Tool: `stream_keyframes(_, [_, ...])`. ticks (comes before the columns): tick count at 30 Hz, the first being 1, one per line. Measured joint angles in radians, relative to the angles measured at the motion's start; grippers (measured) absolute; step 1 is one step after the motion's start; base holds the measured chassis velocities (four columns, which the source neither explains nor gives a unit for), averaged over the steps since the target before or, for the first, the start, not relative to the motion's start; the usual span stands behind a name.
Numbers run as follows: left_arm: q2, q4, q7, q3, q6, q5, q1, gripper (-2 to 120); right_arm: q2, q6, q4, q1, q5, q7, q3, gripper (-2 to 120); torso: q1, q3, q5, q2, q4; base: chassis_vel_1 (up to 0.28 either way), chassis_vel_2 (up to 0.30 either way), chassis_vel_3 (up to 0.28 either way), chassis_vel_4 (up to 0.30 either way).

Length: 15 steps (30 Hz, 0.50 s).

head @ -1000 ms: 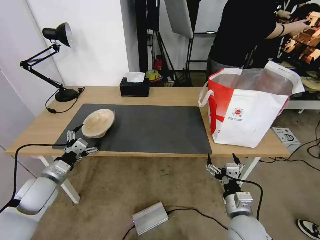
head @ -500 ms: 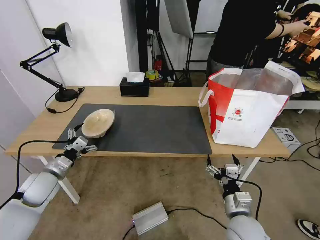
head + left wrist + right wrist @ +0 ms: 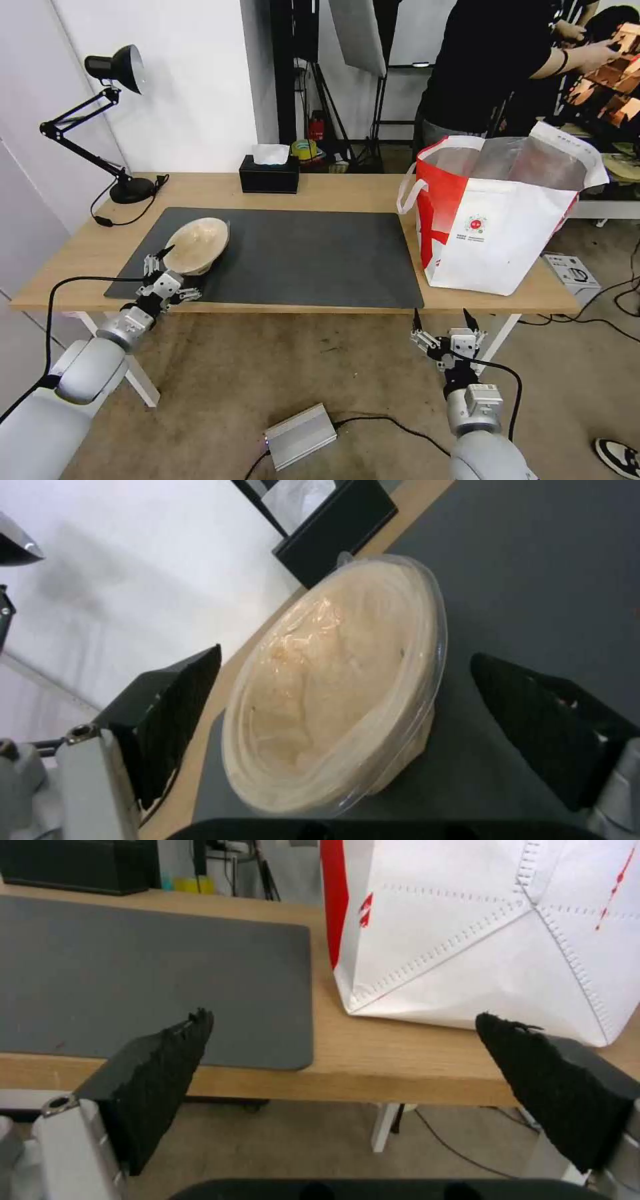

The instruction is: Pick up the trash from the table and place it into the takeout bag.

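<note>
The one piece of trash in sight is a beige paper-pulp bowl (image 3: 197,245), tilted on the left end of the dark grey mat (image 3: 313,257) on the table (image 3: 333,193). My left gripper (image 3: 175,272) is open at the mat's front left corner, right before the bowl. In the left wrist view the bowl (image 3: 340,685) lies between the spread fingers (image 3: 173,715) without touching them. My right gripper (image 3: 440,317) is held open just short of the table's front edge, in front of the takeout bag (image 3: 500,220). That bag (image 3: 480,930) stands open on the table's right end.
A black tissue box (image 3: 269,175) sits at the table's back edge, and a black desk lamp (image 3: 132,190) at the back left. On the floor lie a silver metal box (image 3: 300,435) with cables and a grey box (image 3: 570,270) by the right table leg.
My left gripper has moved forward and down over the table's front edge, closer to the bowl. The right arm has barely moved.
</note>
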Motion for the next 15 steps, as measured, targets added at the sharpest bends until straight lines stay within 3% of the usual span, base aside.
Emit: stream_keyframes(15, [0.002,0.056,0.002,0.040,-0.001,0.004,-0.047,100,0.011,0.000,-0.010,0.004,-0.007,0.000,-0.004,99,0.000,0.000,0.0000,0.000,0.0000,0.000,0.000,0.000,0.000])
